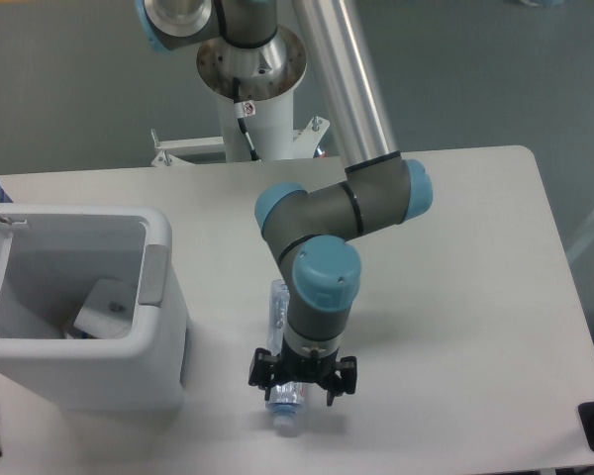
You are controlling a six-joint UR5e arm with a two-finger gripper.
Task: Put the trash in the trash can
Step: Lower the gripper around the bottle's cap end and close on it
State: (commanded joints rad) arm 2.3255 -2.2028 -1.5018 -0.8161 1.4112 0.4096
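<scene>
From my feed the hand (303, 378) is down low over the desk (455, 297), sitting right on top of the bottle (281, 396). The fingers (260, 372) are spread, one on each side of the bottle near its cap end, and I can't tell if they're actually touching it. The bottle lies flat on the desk, its white cap poking out just past the hand toward the near edge and its other end tucked behind the wrist. Well off to one side of the hand is the trash can (158, 297), lid flipped open, grey tab facing the hand. The white carton (107, 309) is already lying inside it, down at the bottom.
</scene>
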